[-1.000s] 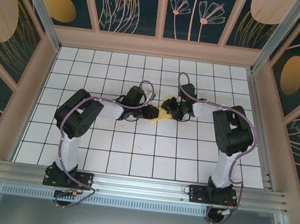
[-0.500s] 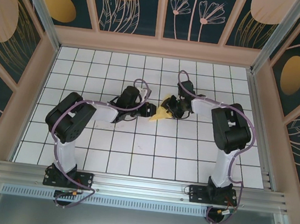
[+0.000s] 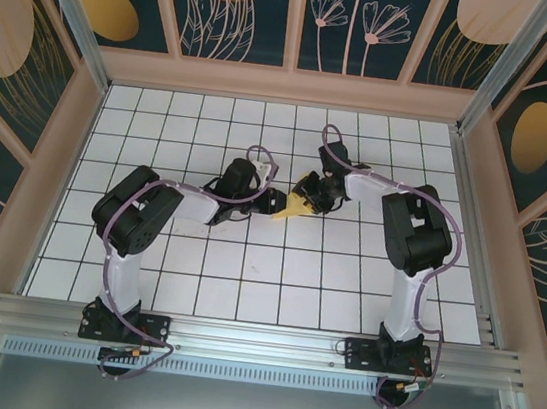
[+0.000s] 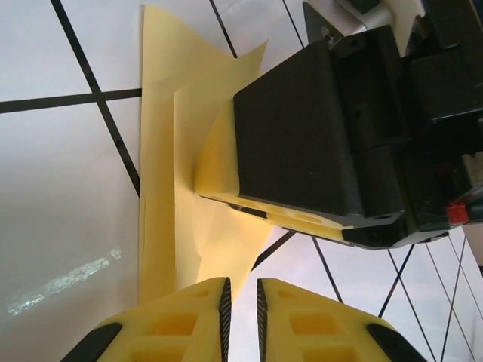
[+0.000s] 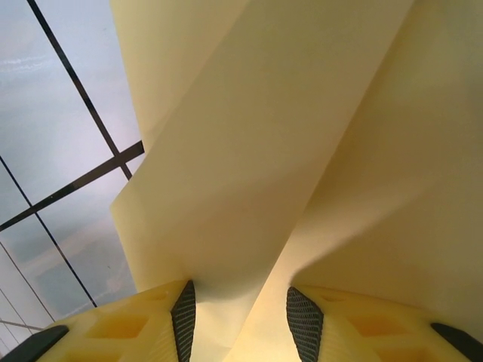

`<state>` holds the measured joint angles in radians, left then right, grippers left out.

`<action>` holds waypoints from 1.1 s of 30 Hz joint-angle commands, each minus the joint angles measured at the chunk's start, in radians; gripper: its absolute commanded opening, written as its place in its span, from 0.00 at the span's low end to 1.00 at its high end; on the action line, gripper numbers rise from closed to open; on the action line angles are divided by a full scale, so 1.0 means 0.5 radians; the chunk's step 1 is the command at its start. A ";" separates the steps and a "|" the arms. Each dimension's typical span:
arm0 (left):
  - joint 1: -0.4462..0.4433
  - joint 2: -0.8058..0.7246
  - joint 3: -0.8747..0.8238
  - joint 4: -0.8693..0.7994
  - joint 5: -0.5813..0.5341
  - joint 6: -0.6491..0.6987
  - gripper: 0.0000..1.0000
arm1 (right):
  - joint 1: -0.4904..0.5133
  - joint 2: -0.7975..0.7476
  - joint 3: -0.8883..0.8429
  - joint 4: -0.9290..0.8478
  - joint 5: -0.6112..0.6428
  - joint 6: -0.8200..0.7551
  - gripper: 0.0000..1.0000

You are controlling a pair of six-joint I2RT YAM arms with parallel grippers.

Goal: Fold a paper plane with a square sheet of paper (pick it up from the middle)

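Paper sheet: the paper sheet (image 3: 296, 208) lies on the white grid table (image 3: 246, 261), a little far of centre, in the gap between the two pincers.
Outline: partly folded, not a flat square. From above it is a small wedge, broad at the far right and narrowing to a tip at the near left.
Long axis: near left to far right, roughly along the line that joins the two pincers.
Look: thin, plain, pale yellow. In the left wrist view a long flat strip rests on the table with a second layer on top, and a flap lifts off the surface toward the right arm's fingers.
Right gripper: the right gripper (image 5: 241, 302) is at the broad far-right end. A raised fold runs down between its pads, which stand partly apart with paper filling the gap, so it appears to have hold of that fold.
Left gripper: the left gripper (image 4: 241, 290) is at the near-left tip, its fingers almost together with a thin slit between the pads. The paper's tip reaches the inner corner of one finger; I cannot tell whether it is pinched.
Direction: from the left gripper the sheet lies straight ahead, rightward and slightly far.
Nearer arm: both are at the sheet, and the right one has the surer contact.
Coming move: probably a pinch or crease along that axis, with the right end held steady.
Risk: thin paper may slip or crumple if the arms pull apart.
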<state>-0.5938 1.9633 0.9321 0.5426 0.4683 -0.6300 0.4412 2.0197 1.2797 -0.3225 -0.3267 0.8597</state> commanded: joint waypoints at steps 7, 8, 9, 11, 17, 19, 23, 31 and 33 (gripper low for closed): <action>-0.001 0.153 0.217 -0.156 0.026 0.038 0.19 | 0.004 0.314 -0.110 -0.329 0.380 0.050 0.45; -0.001 0.165 0.230 -0.158 0.030 0.019 0.19 | 0.004 0.314 -0.110 -0.328 0.378 0.048 0.45; -0.003 0.180 0.244 -0.166 0.034 0.005 0.19 | 0.005 0.317 -0.110 -0.332 0.379 0.053 0.45; 0.000 0.197 0.266 -0.187 0.027 -0.003 0.19 | 0.004 0.319 -0.108 -0.332 0.377 0.052 0.45; 0.000 0.227 0.305 -0.313 -0.056 0.017 0.16 | 0.004 0.323 -0.103 -0.337 0.372 0.055 0.45; -0.001 0.236 0.316 -0.354 -0.088 0.027 0.15 | 0.005 0.323 -0.105 -0.336 0.371 0.056 0.45; -0.001 0.252 0.335 -0.387 -0.104 0.032 0.14 | 0.004 0.326 -0.102 -0.335 0.373 0.053 0.45; -0.003 0.268 0.348 -0.409 -0.105 0.035 0.12 | 0.004 0.338 -0.102 -0.342 0.380 0.053 0.45; -0.001 0.273 0.348 -0.417 -0.106 0.039 0.11 | 0.004 0.339 -0.103 -0.343 0.380 0.048 0.44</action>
<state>-0.5945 2.0762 1.0821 0.3744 0.4282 -0.6220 0.4469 2.0342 1.3029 -0.3569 -0.3103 0.8749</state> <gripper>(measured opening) 0.117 0.444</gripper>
